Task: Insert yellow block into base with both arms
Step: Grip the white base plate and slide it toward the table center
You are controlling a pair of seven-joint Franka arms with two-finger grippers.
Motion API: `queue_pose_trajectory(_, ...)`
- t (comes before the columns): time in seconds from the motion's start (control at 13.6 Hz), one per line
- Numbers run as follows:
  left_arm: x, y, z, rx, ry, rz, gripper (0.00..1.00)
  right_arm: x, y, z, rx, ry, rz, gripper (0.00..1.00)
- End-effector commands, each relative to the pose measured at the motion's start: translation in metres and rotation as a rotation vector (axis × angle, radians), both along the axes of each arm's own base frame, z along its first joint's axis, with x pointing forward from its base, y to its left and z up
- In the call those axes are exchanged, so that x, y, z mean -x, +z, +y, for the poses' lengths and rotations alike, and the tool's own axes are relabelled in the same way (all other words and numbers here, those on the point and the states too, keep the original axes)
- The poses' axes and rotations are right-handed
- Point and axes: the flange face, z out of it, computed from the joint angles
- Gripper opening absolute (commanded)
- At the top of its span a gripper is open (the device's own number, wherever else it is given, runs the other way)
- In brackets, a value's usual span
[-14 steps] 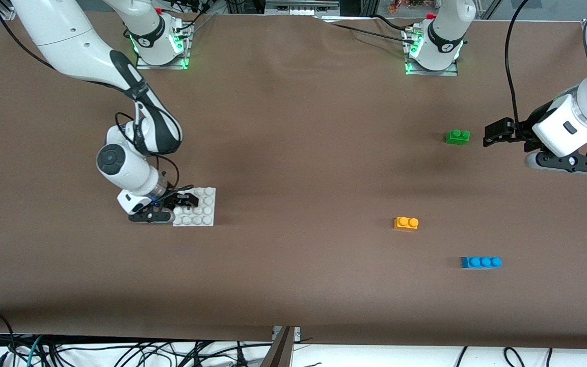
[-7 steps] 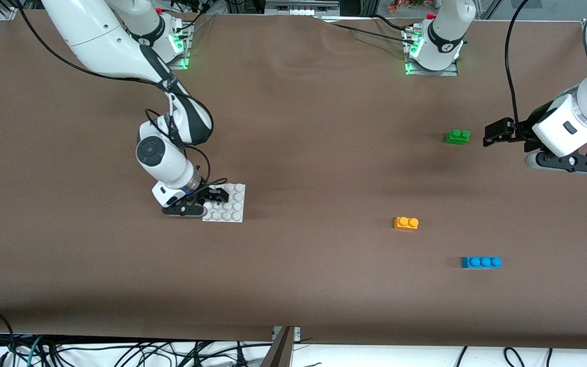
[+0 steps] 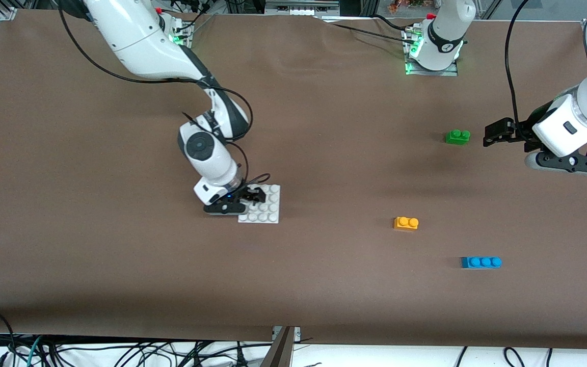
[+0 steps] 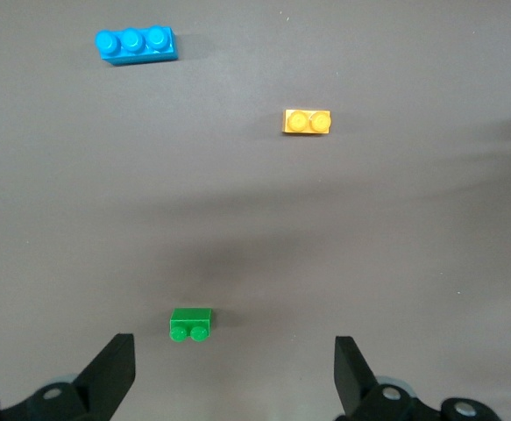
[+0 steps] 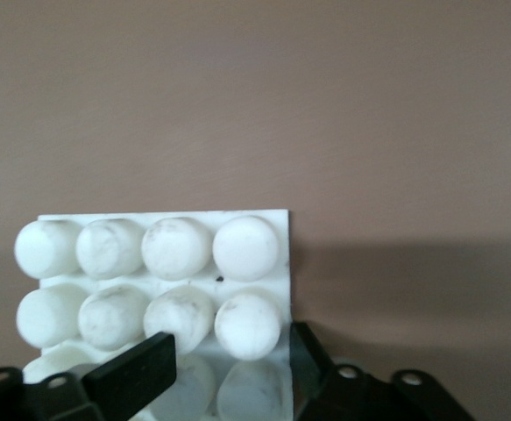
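The right gripper (image 3: 254,196), clamped on the base (image 3: 265,209), has carried it toward the table's middle since a second ago; the bricks have not moved. The right arm reaches down from its stand, wrist bent low over the table. The left gripper (image 3: 492,133) waits with its fingers spread, at 3 o'clock of the green brick (image 3: 457,136). The yellow block (image 3: 406,223) lies at 3 o'clock of the base, well apart, with the blue brick (image 3: 481,262) at its 4 o'clock.
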Motion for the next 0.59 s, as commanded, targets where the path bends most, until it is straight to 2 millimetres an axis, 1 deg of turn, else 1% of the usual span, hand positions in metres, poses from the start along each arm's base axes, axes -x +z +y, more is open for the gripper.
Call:
queue_pose_trajectory(0.0, 0.001, 0.007, 0.002, -0.017, -0.009, -0.002, 1.0, 0.01, -0.034, 0.047, -0.015, -0.035, 0.004, 0.62)
queue_pose_trajectory(0.15, 0.001, 0.007, 0.002, -0.017, -0.009, -0.002, 1.0, 0.019, -0.038, 0.077, -0.036, -0.069, 0.005, 0.62)
queue_pose_trajectory(0.22, 0.001, 0.007, 0.002, -0.017, -0.009, -0.002, 1.0, 0.024, -0.041, 0.087, -0.037, -0.072, 0.004, 0.62)
queue_pose_trajectory(0.29, 0.001, 0.007, 0.002, -0.017, -0.009, -0.002, 1.0, 0.029, -0.04, 0.097, -0.043, -0.073, 0.0, 0.62)
queue_pose_trajectory(0.37, 0.001, 0.007, 0.002, -0.017, -0.009, -0.002, 1.0, 0.03, -0.034, 0.106, -0.053, -0.077, -0.006, 0.62)
queue_pose_trajectory(0.51, 0.001, 0.007, 0.002, -0.017, -0.009, -0.002, 1.0, 0.038, -0.031, 0.119, -0.058, -0.07, -0.004, 0.62)
